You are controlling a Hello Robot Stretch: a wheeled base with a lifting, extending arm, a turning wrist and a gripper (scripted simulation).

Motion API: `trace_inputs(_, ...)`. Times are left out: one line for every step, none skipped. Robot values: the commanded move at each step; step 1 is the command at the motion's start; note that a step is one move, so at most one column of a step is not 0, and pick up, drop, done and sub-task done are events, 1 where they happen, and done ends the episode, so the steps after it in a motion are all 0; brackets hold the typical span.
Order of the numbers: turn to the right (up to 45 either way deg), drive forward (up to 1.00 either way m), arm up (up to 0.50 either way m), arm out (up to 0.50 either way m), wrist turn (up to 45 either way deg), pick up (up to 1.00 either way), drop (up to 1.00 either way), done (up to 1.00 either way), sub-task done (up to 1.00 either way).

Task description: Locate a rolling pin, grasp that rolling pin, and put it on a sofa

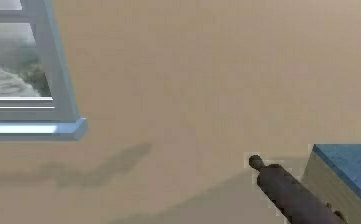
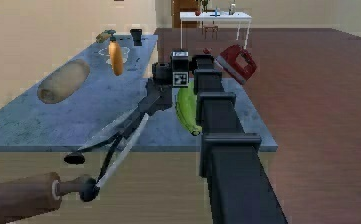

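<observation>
The rolling pin [image 2: 28, 196] is dark brown with a knobbed handle and lies at the arm side view's bottom left, past the near edge of the blue countertop [image 2: 48, 125]. It hangs there clear of the counter, at the far end of the gripper [image 2: 88, 172]. The gripper holds it by the handle end. Two thin fingers [image 2: 116, 128] slant down and left from the dark gripper body below the white marker squares [image 2: 178, 72]. In the forward view the rolling pin [image 1: 288, 190] shows at the bottom right against a tan wall, next to the countertop's corner [image 1: 346, 168].
On the countertop lie a bread loaf [image 2: 66, 80], an orange item [image 2: 115, 58], a dark cup [image 2: 137, 36], a green elongated item [image 2: 188, 108] and a red object [image 2: 238, 62]. A white table [image 2: 213, 17] stands far back on red-brown floor. A window [image 1: 23, 70] is at the forward view's left.
</observation>
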Motion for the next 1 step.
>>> trace_inputs(0.0, 0.00, 0.00, -0.28, 0.0, 0.00, 0.00, 0.00, 0.00)
